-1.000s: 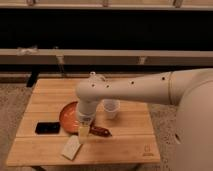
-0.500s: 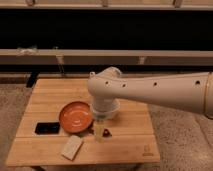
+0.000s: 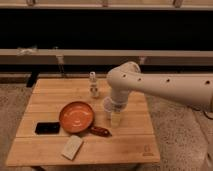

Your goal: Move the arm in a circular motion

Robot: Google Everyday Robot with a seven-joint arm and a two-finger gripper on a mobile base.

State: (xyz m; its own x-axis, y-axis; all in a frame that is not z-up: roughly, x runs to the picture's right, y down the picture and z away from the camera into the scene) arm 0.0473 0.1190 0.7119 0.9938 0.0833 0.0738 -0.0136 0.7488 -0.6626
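The cream-white arm (image 3: pixel 165 87) of thick tubular segments with small dark holes comes in from the right and bends down at a rounded joint (image 3: pixel 122 80) over the wooden table (image 3: pixel 50 97). Its narrow pale yellowish tip, the gripper (image 3: pixel 116 119), points down well above the table's right-middle. It hangs over or in front of a clear cup (image 3: pixel 108 105), next to an orange frying pan.
On the table are a small clear bottle (image 3: pixel 93 84) at the back, a black phone (image 3: pixel 47 128) at the left, a pale sponge-like block (image 3: pixel 72 147) at the front and the pan's reddish-brown handle. A ledge and dark windows lie behind.
The arm's elbow and tip have swung to the right and slightly back, from over the pan's right edge towards the table's right-middle. The pan is now fully uncovered.
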